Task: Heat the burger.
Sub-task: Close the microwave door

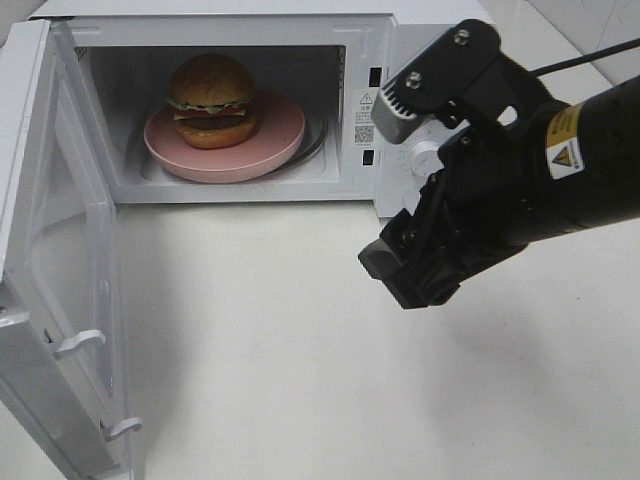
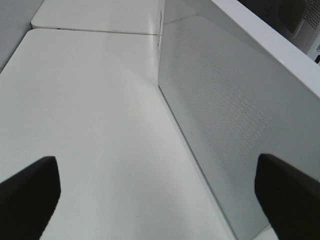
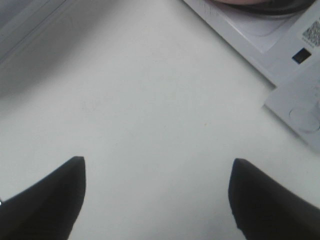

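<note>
Nearest the camera, at left: microwave door swung open. Left pincer: jaws wide apart, empty, just beside the door's perforated panel. Right pincer: jaws well apart, nothing held, hovering over the white surface before the oven's right side. Farther back, inside the microwave: burger upright on pink plate.
</note>
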You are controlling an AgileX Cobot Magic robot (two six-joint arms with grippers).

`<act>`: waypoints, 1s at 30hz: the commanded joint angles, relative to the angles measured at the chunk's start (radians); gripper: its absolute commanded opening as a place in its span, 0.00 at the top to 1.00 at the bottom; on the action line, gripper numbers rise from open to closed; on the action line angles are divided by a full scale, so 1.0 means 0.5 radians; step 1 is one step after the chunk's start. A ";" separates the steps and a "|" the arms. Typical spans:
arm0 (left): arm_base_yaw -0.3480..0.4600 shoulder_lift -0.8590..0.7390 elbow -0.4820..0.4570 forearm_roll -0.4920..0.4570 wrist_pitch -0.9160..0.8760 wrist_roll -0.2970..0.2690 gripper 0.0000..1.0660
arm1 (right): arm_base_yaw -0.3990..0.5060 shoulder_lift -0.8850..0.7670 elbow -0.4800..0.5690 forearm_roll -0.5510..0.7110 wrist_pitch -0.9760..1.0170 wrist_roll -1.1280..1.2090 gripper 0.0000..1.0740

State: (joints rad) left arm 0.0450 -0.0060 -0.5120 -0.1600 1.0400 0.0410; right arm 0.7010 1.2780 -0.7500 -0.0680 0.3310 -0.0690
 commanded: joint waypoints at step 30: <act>0.008 -0.040 0.002 -0.006 -0.018 0.004 0.08 | -0.002 -1.032 0.010 0.266 1.692 0.174 0.30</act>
State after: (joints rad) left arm 0.0450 -0.0060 -0.5120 -0.1600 1.0400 0.0410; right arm 0.7010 0.7880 -0.7500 0.0600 1.1550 0.0050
